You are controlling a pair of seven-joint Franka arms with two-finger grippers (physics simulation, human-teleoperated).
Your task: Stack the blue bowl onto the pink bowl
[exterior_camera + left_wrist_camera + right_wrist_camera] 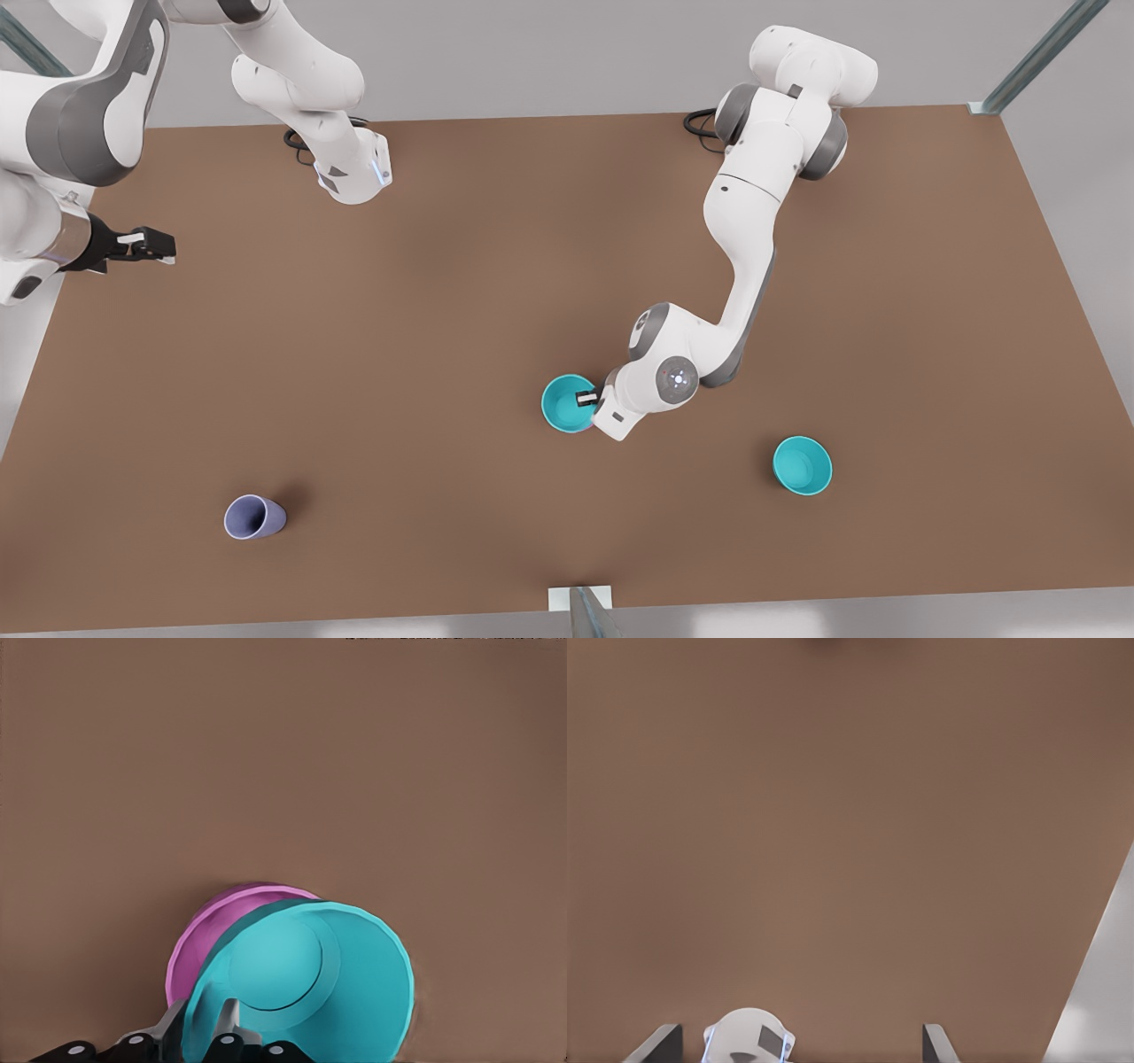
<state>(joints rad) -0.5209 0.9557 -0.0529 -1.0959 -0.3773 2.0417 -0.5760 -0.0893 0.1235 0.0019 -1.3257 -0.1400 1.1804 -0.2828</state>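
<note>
Right gripper [164, 246]: I see it at the far left of the front view, raised above the bare brown surface [425, 337], well apart from every bowl. In its wrist view the two fingers [656, 1043] stand wide apart with nothing between them, so it is open and empty. This arm waits.

Lavender cup [254, 517]: it sits near the front edge on the front view's left, alone, no part of this job.

Left gripper [588, 398]: it is at the middle of the surface, clamped on the near wall of the blue bowl [567, 403], one finger inside the rim and one outside, as the left wrist view shows.

Blue bowl and pink bowl: in the left wrist view the blue bowl appears tipped toward the camera, and the pink bowl [217, 926] shows just behind and under it as a magenta rim. I cannot tell whether the two touch or whether the blue one is fully seated.

Turquoise bowl [802, 465]: it stands well apart on the front view's right, untouched, and I leave it alone.

Step in hand: I judge this the placing step, with the blue bowl carried over the pink one.

Next move: I reckon it calls for levelling and lowering the blue bowl until it nests, then releasing and lifting straight up so the fingers do not drag the stack.
</note>
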